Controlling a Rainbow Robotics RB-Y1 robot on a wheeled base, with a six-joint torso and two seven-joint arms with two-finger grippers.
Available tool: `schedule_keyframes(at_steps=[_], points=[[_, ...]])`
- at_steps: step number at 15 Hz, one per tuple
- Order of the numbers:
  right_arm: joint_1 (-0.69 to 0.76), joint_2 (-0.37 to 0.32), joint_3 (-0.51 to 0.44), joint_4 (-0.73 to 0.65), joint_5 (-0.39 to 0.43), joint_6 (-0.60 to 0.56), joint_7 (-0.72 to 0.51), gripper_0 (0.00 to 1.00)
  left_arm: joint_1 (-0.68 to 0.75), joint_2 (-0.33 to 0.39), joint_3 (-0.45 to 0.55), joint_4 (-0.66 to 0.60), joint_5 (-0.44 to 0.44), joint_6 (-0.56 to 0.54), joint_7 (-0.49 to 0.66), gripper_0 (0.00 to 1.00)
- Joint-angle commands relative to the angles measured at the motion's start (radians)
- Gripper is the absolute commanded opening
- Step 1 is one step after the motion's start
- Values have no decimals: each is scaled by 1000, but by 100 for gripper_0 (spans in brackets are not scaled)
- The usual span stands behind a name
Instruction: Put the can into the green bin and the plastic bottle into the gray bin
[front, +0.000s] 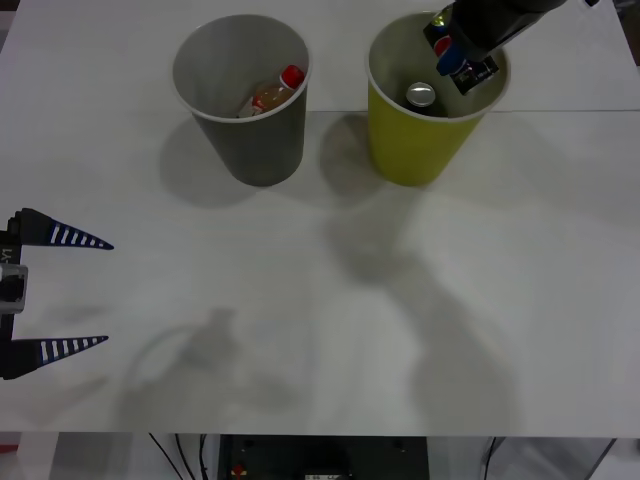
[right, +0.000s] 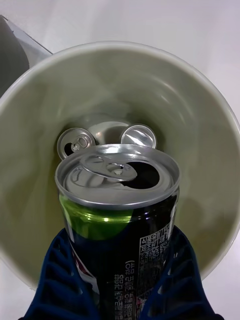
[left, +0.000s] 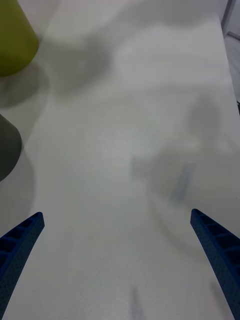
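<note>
My right gripper (front: 462, 62) is shut on the can (right: 120, 220), black with a green-ringed rim and an open silver top. It holds the can tilted just above the mouth of the green bin (front: 400, 140), between its blue fingers (right: 55, 280). In the front view the can (front: 441, 30) shows at the bin's far rim. The whitish inside of the green bin (right: 195, 110) lies below it. The plastic bottle (front: 272, 95) with its red cap lies inside the gray bin (front: 260, 150). My left gripper (front: 105, 293) waits open at the table's left edge.
Two other cans with silver tops (right: 75, 142) (right: 138, 136) rest on the green bin's bottom; one (front: 421, 95) shows from the front. The bins stand side by side at the back of the white table (front: 330, 330). The left wrist view catches the green bin (left: 15, 40) and the gray bin (left: 7, 150).
</note>
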Motion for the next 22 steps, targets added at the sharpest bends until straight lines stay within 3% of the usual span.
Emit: schedule_keyframes(at_steps=[1, 2, 4, 7, 12, 17, 22], points=[[-1, -1, -16, 0, 6, 0, 101, 92, 0, 0, 0, 0, 0, 0, 0, 100], [0, -1, -28, 0, 3, 0, 135, 100, 0, 0, 0, 0, 0, 0, 0, 100], [2, -13, -79, 0, -9, 0, 199, 100, 0, 0, 0, 0, 0, 0, 0, 100], [28, -90, -165, -20, -121, 0, 264, 100, 0, 0, 0, 0, 0, 0, 0, 100], [313, -207, -399, -330, -232, 0, 311, 100, 0, 0, 0, 0, 0, 0, 0, 100], [586, -288, -660, -408, -402, 0, 647, 100, 0, 0, 0, 0, 0, 0, 0, 100], [852, -299, -838, -528, -453, 0, 877, 100, 0, 0, 0, 0, 0, 0, 0, 100]])
